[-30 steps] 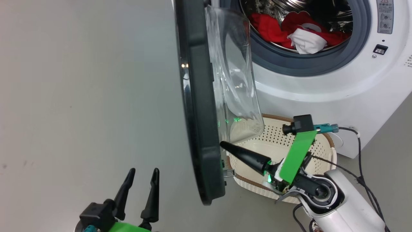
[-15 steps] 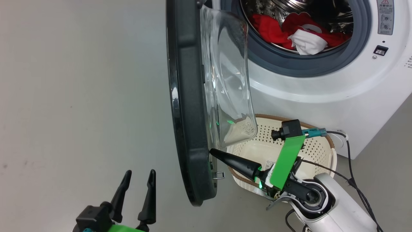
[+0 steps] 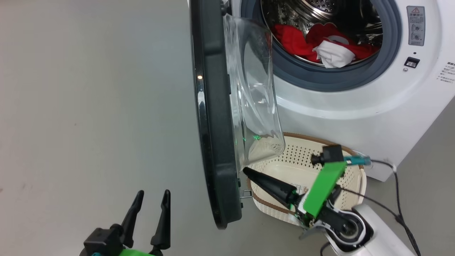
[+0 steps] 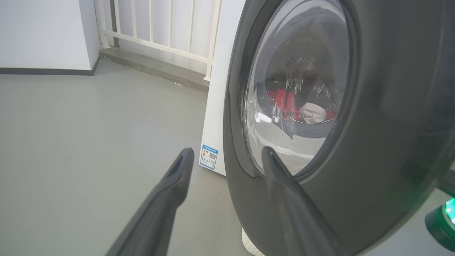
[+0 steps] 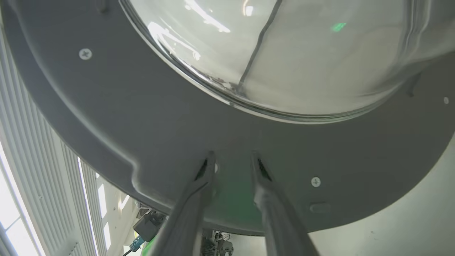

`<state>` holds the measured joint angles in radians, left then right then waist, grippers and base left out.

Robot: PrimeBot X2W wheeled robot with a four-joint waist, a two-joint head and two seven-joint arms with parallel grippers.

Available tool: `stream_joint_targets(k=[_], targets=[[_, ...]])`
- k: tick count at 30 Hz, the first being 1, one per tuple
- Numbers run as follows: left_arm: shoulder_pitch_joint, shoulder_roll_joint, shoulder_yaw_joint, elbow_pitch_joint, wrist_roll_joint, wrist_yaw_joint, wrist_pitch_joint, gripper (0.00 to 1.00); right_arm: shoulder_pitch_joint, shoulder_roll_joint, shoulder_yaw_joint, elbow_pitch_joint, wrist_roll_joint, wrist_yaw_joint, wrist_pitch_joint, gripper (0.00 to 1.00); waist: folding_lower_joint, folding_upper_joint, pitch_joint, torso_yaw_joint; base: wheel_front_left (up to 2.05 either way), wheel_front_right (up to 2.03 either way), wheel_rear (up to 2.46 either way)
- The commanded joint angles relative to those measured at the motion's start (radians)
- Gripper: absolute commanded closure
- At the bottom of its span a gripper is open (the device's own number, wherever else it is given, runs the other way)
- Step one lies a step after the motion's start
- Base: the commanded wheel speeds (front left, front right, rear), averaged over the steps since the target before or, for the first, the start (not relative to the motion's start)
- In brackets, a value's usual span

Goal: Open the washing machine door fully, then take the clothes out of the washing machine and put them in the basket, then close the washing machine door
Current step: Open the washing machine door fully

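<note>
Lying heaped in the washing machine's [image 3: 355, 106] steel drum [image 3: 320, 9] are the red-and-white clothes [image 3: 320, 44], while the basket [image 3: 298, 153] below shows a bare bottom with a label sticker [image 3: 302, 187], the right gripper [image 5: 231, 158], narrowly parted and empty, points at the open door's [image 3: 213, 142] inner rim, and the left gripper [image 3: 153, 193] is spread wide, empty.

Bright, even, diffuse light; shadows on the floor [image 3: 89, 106] are faint and soft-edged. A white highlight sits on the glossy rim of the washing machine door [image 3: 213, 142], and its glass carries streaky reflections. In the left wrist view the fingers [image 4: 167, 202] of the left gripper [image 4: 227, 154] are out of focus. In the right wrist view a green glow tints the door, and the pale ribbed surface [image 5: 21, 124] at the left edge bows, partly blown out.
</note>
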<state>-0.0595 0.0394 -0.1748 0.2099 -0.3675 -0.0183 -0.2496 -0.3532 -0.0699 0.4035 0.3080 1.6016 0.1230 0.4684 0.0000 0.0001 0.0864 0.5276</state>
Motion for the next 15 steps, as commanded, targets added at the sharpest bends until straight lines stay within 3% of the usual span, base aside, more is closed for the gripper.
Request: stream_joint_targets(k=[1, 15], targets=[[-0.003, 0.011, 0.036, -0.017, 0.014, -0.005, -0.012, 0.0, 0.004, 0.007, 0.007, -0.02, -0.008, 0.008, -0.012, 0.0, 0.0, -0.0001, -0.004, -0.002, 0.0, 0.0, 0.0], [-0.001, 0.011, 0.062, -0.002, 0.022, -0.018, -0.012, 0.0, 0.118, -0.073, -0.015, 0.04, -0.084, 0.008, -0.116, 0.0, 0.0, -0.0001, -0.007, -0.065, 0.0, 0.0, 0.0]])
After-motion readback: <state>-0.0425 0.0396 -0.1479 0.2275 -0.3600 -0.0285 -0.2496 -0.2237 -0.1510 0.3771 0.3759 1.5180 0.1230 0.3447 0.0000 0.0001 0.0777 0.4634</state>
